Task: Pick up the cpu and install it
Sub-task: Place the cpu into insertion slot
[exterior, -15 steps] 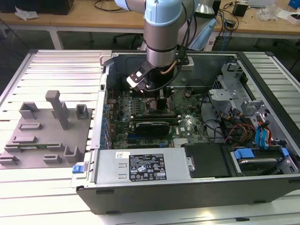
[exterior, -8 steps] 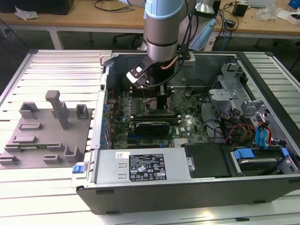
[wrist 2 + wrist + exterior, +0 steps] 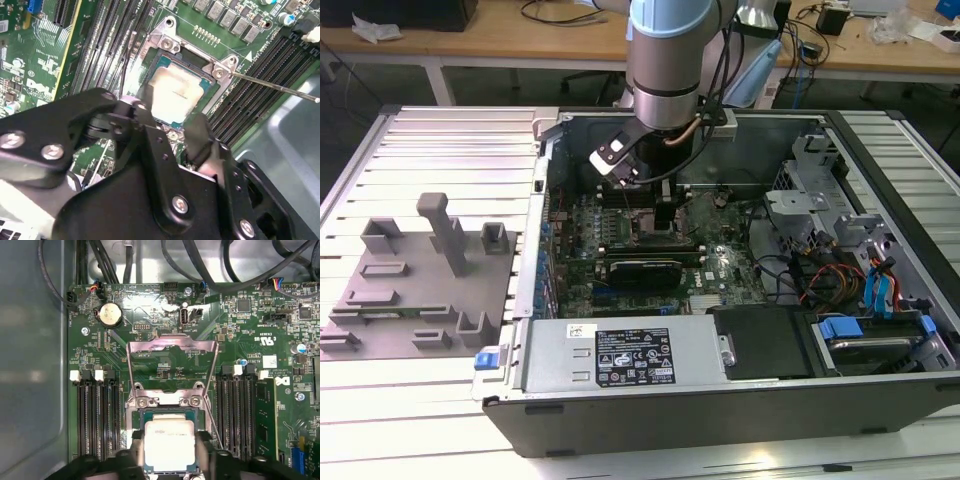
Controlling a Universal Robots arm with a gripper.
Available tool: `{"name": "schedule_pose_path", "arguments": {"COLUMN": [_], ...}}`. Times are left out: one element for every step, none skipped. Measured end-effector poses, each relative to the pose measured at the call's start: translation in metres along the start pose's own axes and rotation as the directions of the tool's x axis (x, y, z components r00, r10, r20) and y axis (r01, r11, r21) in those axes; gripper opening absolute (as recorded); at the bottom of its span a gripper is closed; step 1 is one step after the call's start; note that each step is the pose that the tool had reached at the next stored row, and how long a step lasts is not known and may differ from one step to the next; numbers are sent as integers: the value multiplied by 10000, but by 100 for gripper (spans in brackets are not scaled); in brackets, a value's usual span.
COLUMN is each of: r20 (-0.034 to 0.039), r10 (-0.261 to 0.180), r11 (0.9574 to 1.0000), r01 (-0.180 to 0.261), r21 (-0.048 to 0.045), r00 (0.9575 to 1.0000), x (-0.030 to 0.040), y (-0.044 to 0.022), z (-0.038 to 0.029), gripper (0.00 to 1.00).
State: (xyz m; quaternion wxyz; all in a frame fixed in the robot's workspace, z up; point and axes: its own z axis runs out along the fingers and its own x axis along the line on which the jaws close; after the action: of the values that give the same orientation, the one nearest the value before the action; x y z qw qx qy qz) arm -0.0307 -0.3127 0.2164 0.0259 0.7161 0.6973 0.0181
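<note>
- The small square silver-topped cpu sits level over the dark motherboard socket, whose metal load plate is flipped open to admit it.
- The black fingers are at its opposite edges.

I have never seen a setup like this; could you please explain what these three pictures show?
A robot arm reaches down into an open computer case lying on a slatted table. The exterior view looks on from outside; a grey tray lies at its left. Both wrist views come from cameras on the arm, looking down at the green motherboard. There the gripper is right at the cpu, a small silver square sitting in or just over its socket. Whether it grips the cpu, I cannot tell.
</note>
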Motion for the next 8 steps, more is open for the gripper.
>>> {"name": "schedule_pose_path", "arguments": {"r20": [0,1,0,0,0,0,0,0], "r10": [0,0,0,0,0,0,0,0], "r11": [10000,10000,10000,10000,10000,10000,10000,10000], "r01": [0,0,0,0,0,0,0,0], "r21": [1,0,0,0,0,1,0,0], "r00": [10000,10000,10000,10000,10000,10000,10000,10000], "x": [0,0,0,0,0,0,0,0], "y": [0,0,0,0,0,1,1,1], "z": [-2,-4,-5,-6,-8,-10,-11,-12], "gripper": [47,35,35,29,24,17,11,11]}}
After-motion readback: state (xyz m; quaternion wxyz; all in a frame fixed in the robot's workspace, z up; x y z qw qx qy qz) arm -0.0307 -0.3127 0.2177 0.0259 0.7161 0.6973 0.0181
